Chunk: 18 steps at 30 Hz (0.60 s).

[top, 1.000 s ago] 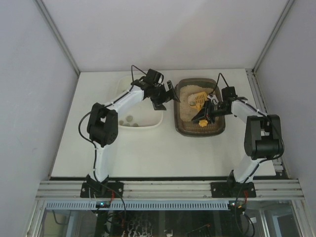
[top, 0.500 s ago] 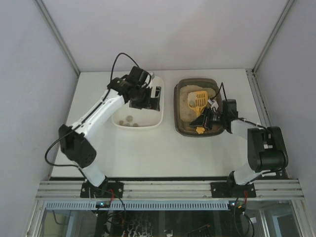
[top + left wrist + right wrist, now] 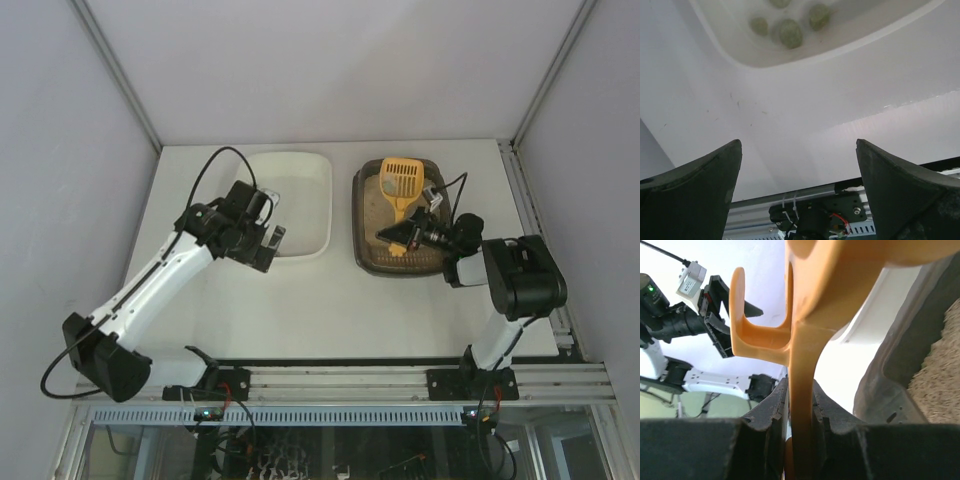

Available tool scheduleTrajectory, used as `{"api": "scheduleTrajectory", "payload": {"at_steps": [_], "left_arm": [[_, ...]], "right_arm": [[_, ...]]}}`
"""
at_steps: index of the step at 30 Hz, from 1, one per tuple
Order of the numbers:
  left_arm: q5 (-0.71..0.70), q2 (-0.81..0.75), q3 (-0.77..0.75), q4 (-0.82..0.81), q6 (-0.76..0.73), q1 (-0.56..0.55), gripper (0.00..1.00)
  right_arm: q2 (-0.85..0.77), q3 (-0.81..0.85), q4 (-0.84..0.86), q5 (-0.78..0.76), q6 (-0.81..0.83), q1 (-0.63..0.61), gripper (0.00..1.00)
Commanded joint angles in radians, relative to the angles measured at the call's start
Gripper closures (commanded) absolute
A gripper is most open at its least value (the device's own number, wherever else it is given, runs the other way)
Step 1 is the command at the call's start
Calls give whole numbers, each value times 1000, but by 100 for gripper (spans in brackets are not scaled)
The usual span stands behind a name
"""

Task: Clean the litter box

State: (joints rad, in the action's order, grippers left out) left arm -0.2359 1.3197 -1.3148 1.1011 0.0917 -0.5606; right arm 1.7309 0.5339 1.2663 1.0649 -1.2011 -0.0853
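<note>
While your right pincer (image 3: 800, 410) clamps the smooth yellow slotted scoop (image 3: 400, 178) over the sandy litter box (image 3: 357, 215), your left pincer (image 3: 797, 172) gapes wide, empty. Glossy white tub (image 3: 300, 185) holds round greenish lumps (image 3: 790, 33).

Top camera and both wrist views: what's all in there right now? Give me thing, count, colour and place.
litter box: one, dark brown, beige litter inside, right half of the table
scoop: one, yellow, slotted, head at the litter box's far end
tub: one, white, left of the litter box
lumps: at least four, grey-green, round, inside the tub's near end
table: one, white, under everything
left gripper: one, black, open and empty, over the tub's near left corner
right gripper: one, black, shut on the scoop's handle, over the litter box's near end
</note>
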Motion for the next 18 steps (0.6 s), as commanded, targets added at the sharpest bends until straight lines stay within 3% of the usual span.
{"api": "scheduleTrajectory", "payload": {"at_steps": [1, 6, 12, 18], "left_arm": [[-62, -112, 95, -45, -71, 0, 0], [-38, -133, 140, -47, -101, 3, 0], [34, 6, 120, 27, -120, 4, 5], [103, 15, 89, 40, -148, 14, 7]], "right_arm": [[39, 23, 231, 38, -159, -64, 100], [45, 29, 235, 5, -276, -89, 100], [-25, 0, 235, -99, -532, -71, 100], [-63, 0, 230, -50, -544, -26, 100]]}}
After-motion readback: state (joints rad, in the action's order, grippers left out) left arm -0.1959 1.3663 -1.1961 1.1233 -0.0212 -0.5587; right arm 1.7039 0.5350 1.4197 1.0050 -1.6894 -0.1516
